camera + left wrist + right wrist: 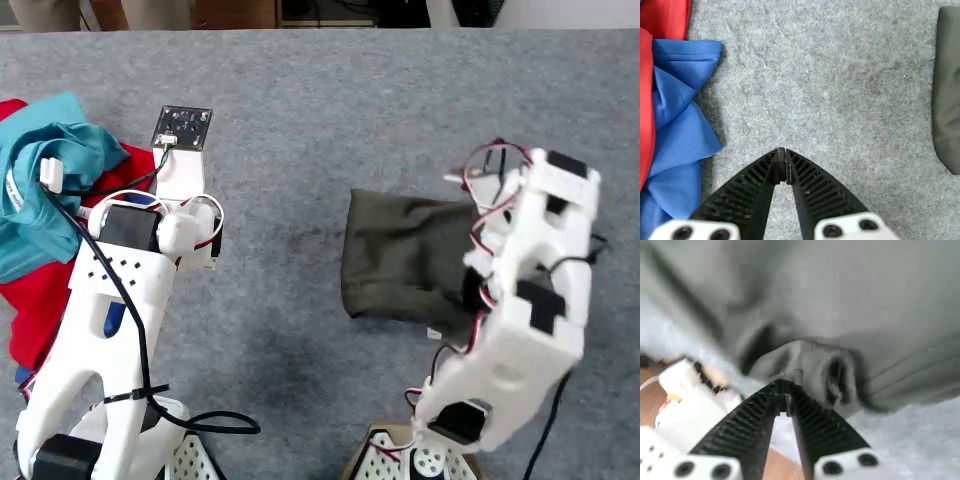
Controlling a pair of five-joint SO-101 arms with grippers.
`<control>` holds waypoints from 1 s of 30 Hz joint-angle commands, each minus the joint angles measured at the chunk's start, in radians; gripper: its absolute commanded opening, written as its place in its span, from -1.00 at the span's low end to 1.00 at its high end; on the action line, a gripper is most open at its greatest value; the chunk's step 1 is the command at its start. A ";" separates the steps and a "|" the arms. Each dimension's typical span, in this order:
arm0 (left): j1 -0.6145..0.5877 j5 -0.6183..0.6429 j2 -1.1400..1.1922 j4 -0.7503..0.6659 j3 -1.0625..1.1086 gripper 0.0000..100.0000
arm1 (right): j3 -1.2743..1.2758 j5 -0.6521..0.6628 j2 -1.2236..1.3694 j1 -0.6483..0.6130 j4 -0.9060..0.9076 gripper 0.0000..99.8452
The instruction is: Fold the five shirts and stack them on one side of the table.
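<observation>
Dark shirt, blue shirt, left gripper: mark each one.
dark shirt (400,255), high view, middle of the folded cloth.
blue shirt (677,130), left wrist view, its crumpled middle.
left gripper (781,157), left wrist view, where the shut fingers meet.

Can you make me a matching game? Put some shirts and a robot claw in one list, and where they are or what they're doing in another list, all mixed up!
1. teal shirt
2. red shirt
3. dark green shirt
4. left gripper

A. shut, over bare table
B. alone, away from the other shirts
C. on top of the red one
D. under the teal one

Pairs: 1-C, 2-D, 3-B, 4-A
</observation>
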 commanded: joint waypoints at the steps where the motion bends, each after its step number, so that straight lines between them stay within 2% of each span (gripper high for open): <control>1: -0.011 -0.003 -0.001 0.000 -0.034 -0.96 | 0.085 0.054 -0.171 0.050 0.015 -1.00; 5: -0.009 -0.003 -0.001 -0.002 -0.034 -0.96 | 0.004 0.044 -0.311 0.054 0.009 -1.00; 10: -0.009 -0.002 -0.001 -0.002 -0.034 -0.96 | -0.110 -0.130 -0.372 -0.007 -0.075 -1.00; 14: -0.008 -0.002 -0.001 0.000 -0.034 -0.96 | -0.016 -0.221 -0.308 -0.127 -0.118 -1.00; 17: -0.008 -0.005 -0.001 0.006 -0.032 -0.96 | 0.094 -0.258 -0.217 -0.162 -0.160 -1.00; 22: -0.015 -0.006 -0.001 0.008 -0.029 -0.96 | 0.219 -0.265 -0.088 -0.050 -0.226 -1.00; 26: -0.009 -0.006 -0.001 0.008 -0.032 -0.96 | 0.222 -0.218 -0.073 0.097 -0.172 -1.00; 30: -0.008 -0.006 -0.001 0.003 -0.034 -0.96 | 0.225 -0.164 -0.073 0.183 -0.130 -1.00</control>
